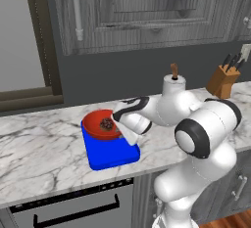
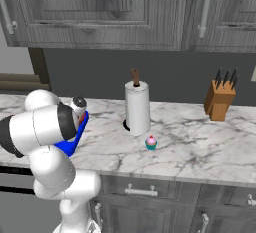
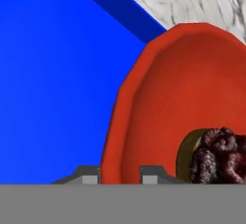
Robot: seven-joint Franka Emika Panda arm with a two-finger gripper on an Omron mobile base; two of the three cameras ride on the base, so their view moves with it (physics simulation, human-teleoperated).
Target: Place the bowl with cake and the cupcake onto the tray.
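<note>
The gripper (image 3: 120, 172) is pinched narrow on the rim of the red bowl with cake (image 1: 100, 124), one fingertip (image 3: 86, 174) outside the wall and the other inside it. The bowl hangs over the far end of the blue tray (image 1: 115, 156), a little tilted; I cannot tell whether it touches the tray. It looks stiff and smooth, so a thin rim pinch could slip or let it swing, and the dark lump of cake (image 3: 216, 153) sits loose in the middle, likely to slide if the bowl tips further. Keeping it level and setting it down gently seems wise.

The cupcake (image 2: 151, 142) stands on the marble counter (image 2: 200, 147), well to the right of the tray, just in front of the paper towel roll (image 2: 137, 108). It is tiny, probably light and soft on top; I would take it by the teal wrapper, low on the sides.
</note>
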